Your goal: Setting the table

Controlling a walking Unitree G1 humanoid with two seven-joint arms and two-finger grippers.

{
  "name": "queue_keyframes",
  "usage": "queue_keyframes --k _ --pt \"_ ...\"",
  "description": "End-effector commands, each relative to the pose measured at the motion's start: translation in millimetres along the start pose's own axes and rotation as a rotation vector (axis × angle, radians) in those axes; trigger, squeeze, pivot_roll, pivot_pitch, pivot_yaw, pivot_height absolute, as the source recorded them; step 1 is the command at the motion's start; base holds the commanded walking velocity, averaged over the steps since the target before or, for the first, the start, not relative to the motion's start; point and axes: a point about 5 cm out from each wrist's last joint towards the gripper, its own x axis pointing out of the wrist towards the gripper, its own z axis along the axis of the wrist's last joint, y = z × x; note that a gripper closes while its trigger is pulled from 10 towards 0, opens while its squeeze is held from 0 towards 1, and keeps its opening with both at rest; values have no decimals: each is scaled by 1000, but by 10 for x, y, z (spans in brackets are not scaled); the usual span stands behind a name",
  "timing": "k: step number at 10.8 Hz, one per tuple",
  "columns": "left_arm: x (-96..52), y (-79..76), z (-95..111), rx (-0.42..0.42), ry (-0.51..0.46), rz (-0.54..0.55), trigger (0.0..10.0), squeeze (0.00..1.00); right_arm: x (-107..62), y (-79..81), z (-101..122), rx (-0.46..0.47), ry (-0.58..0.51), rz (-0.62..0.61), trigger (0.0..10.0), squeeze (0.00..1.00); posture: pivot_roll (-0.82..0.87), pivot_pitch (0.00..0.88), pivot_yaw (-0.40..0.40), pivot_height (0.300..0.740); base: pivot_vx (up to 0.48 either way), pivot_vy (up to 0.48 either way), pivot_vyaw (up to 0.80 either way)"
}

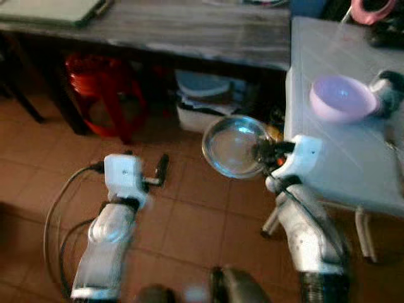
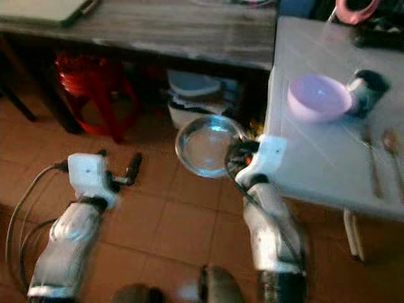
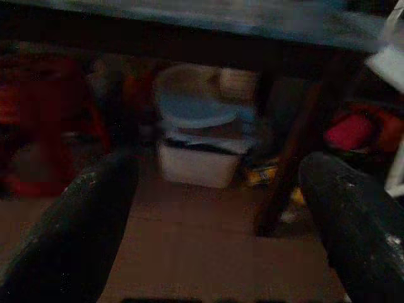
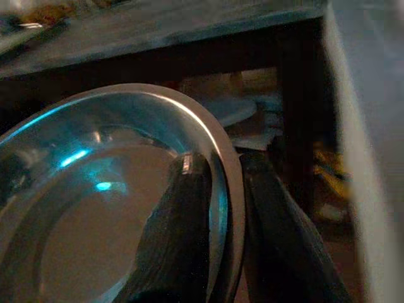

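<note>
My right gripper (image 1: 264, 151) is shut on the rim of a round steel plate (image 1: 232, 146), held in the air just left of the white table (image 1: 334, 158). In the right wrist view the two fingers (image 4: 183, 221) pinch the steel plate's (image 4: 95, 208) edge, one inside and one outside. A lilac bowl (image 1: 341, 98) stands on the white table, with a spoon (image 2: 391, 148) and another utensil (image 2: 371, 158) further right. My left gripper (image 1: 161, 172) hangs over the tiled floor, open, with nothing between its fingers (image 3: 82, 233).
A long wooden table (image 1: 170, 28) runs across the back. Under it stand a red stool (image 1: 104, 95) and a white box with a blue lid (image 1: 205, 104). A dark cup (image 1: 388, 88) sits beside the bowl. Brown tiled floor lies below.
</note>
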Motion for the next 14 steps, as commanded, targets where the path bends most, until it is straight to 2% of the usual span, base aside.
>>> queue_keyframes --k 1,4,8,13,14 --pt "-9 63 8 26 -3 11 10000 0 10 69 42 -2 -34 22 0 0 -22 142 -7 740 424 0 0" --pt "47 56 68 33 -27 0 10000 0 68 160 75 -2 -56 50 0 0 -16 140 -7 740 424 0 0" --pt "91 60 109 74 -49 -1 10000 0 80 147 77 -10 -64 44 0 0 -18 148 -9 740 422 0 0" --pt "109 46 104 55 -50 -9 10000 0 102 136 93 -10 -72 34 0 0 -19 148 -4 740 435 0 0" --pt "111 39 103 55 -51 -11 10000 0 123 143 125 -5 -75 32 10000 0 -20 147 -3 740 435 0 0"
